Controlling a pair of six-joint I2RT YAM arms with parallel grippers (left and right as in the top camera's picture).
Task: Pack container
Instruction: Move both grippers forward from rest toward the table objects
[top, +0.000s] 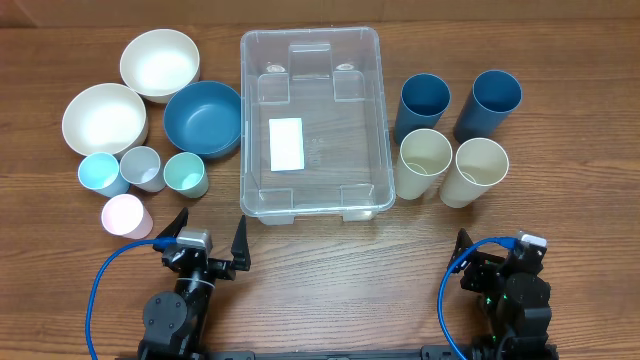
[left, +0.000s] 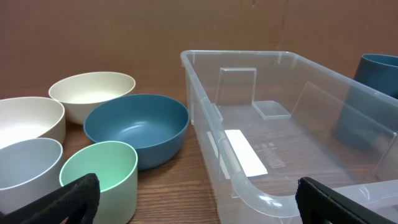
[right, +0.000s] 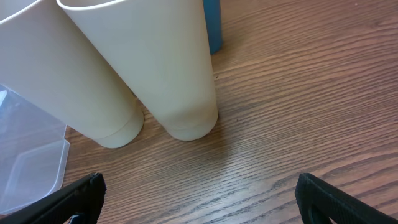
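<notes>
Your left gripper (top: 210, 226) and right gripper (right: 199, 198) fingers are wide apart, empty. Pinch the blue bowl (top: 203, 118) by its rim, set it flat in the container (top: 335, 150).

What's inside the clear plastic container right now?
Only a white label on the base of the container; nothing else is packed in it. Its see-through walls hide nothing.

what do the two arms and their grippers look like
The left arm and right arm are black, built of rounded housings. The left gripper and right gripper each have two thin, black, pointed fingers and a small silver block at the wrist. A blue cable loops beside each arm. Small green lights dot the right arm.
</notes>
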